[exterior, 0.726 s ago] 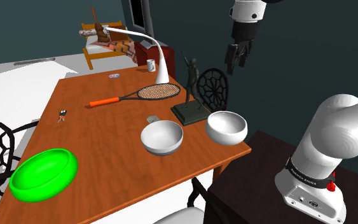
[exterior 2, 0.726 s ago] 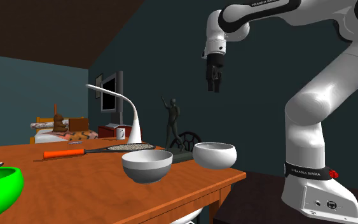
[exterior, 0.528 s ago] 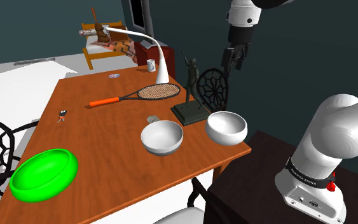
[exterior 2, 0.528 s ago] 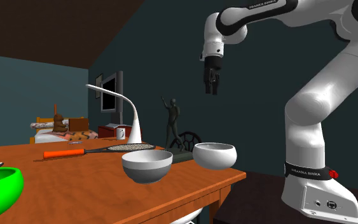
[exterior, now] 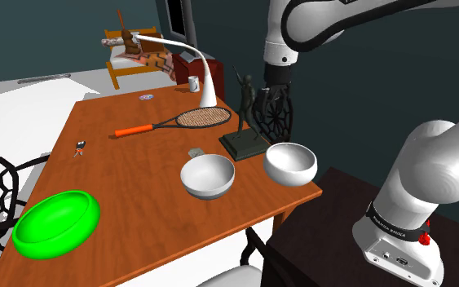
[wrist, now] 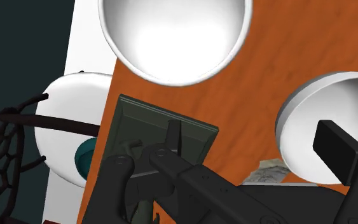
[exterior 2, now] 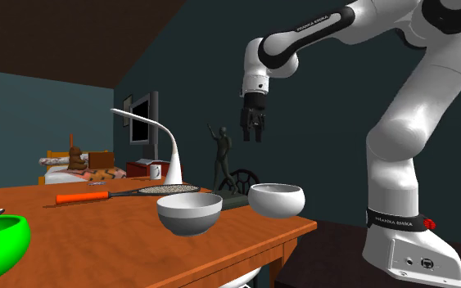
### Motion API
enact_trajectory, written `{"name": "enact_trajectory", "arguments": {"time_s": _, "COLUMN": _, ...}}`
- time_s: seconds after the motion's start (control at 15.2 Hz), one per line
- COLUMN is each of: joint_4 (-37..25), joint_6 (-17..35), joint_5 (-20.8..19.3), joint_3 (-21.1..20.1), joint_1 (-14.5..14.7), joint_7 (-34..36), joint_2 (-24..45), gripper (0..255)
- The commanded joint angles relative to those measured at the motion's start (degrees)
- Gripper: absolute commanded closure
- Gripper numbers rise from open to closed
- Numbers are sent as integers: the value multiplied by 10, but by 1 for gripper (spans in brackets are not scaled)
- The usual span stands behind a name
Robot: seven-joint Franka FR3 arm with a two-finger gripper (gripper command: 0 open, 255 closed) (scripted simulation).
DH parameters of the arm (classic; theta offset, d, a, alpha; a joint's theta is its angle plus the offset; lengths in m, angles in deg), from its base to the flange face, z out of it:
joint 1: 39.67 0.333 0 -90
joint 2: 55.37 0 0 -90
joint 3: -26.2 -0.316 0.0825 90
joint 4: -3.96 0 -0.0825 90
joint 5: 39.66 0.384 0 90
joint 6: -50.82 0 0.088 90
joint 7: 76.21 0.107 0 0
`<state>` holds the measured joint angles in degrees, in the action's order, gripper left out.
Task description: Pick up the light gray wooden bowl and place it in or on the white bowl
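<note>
Nothing of the task is looking done yet. The grey bowl [exterior: 208, 176] is sitting upright on the bench [exterior: 121, 175], just beside the white bowl [exterior: 290, 162], and both are empty. The pincer [exterior 2: 253, 135] is hanging well above them, roughly over the statue [exterior: 246, 106], with its fingers standing apart and gripping nothing. The descent, grasp, lift and placing are all waiting to be done.

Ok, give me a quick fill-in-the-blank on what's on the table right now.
The gripper hangs above the table with its fingers ____.
The racket has an ____ handle.
The bowl farthest from the white bowl is coloured ____.
Missing words: open; orange; green.
</note>
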<state>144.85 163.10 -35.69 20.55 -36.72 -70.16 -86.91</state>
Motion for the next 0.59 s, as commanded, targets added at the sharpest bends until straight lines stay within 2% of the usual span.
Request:
{"name": "enact_trajectory", "arguments": {"time_s": 0.0, "joint_4": 1, "joint_6": 38, "joint_5": 10, "joint_3": -9, "joint_1": 4, "joint_7": 12, "joint_2": 35, "gripper": 0}}
{"name": "enact_trajectory", "arguments": {"time_s": 0.53, "joint_4": -33, "joint_6": 168, "joint_5": 38, "joint_3": -39, "joint_1": 18, "joint_7": 52, "joint_2": 196, "gripper": 0}}
